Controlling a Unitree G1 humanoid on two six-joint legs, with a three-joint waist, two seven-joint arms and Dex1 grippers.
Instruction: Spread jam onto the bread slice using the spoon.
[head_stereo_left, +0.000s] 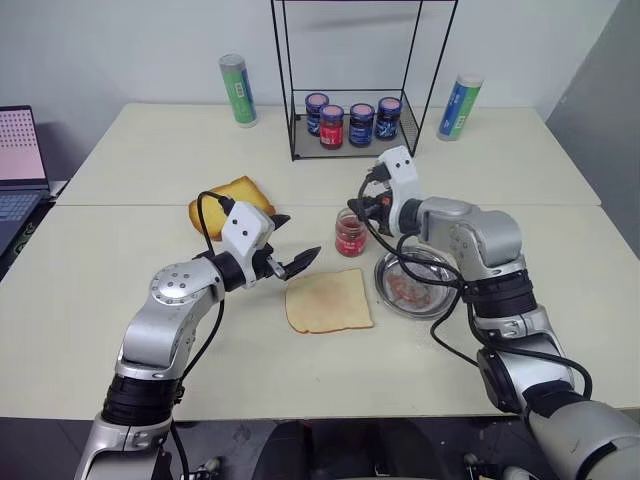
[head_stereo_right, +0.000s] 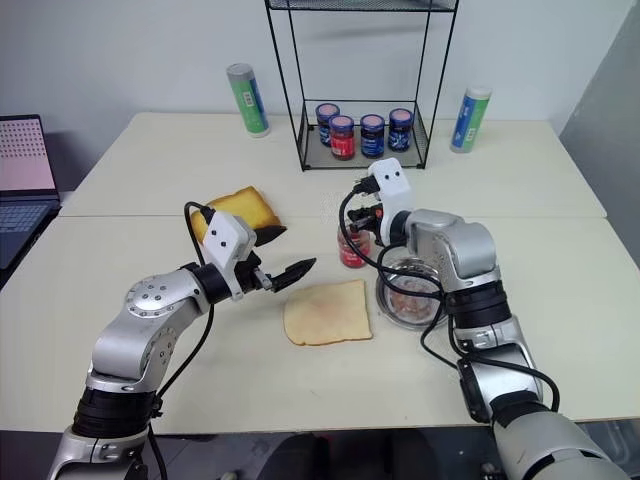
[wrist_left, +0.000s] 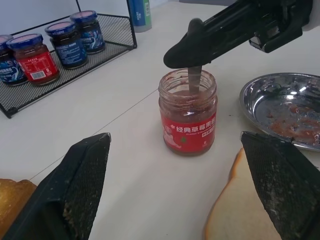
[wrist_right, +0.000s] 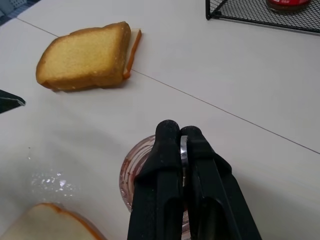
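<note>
A small open jar (wrist_left: 188, 120) with a red label holds the red jam and stands between the bread slice and the wire rack. My right gripper (head_stereo_left: 362, 208) hovers right over its mouth, shut on the spoon (wrist_left: 194, 80). The spoon's handle runs straight down into the jar, and its bowl is hidden in the jam. The pale bread slice (head_stereo_left: 328, 300) lies flat on the table in front of the jar. My left gripper (head_stereo_left: 290, 242) stands open and empty just left of the slice, pointing toward the jar.
A steel dish (head_stereo_left: 438, 300) smeared with jam sits right of the slice, under my right arm. A thick golden toast chunk (head_stereo_left: 230, 200) lies behind my left gripper. A wire rack (head_stereo_left: 404, 148) holding several capped jars, two tubes (head_stereo_left: 238, 90) (head_stereo_left: 459, 106) and a laptop (head_stereo_left: 20, 160) stand farther off.
</note>
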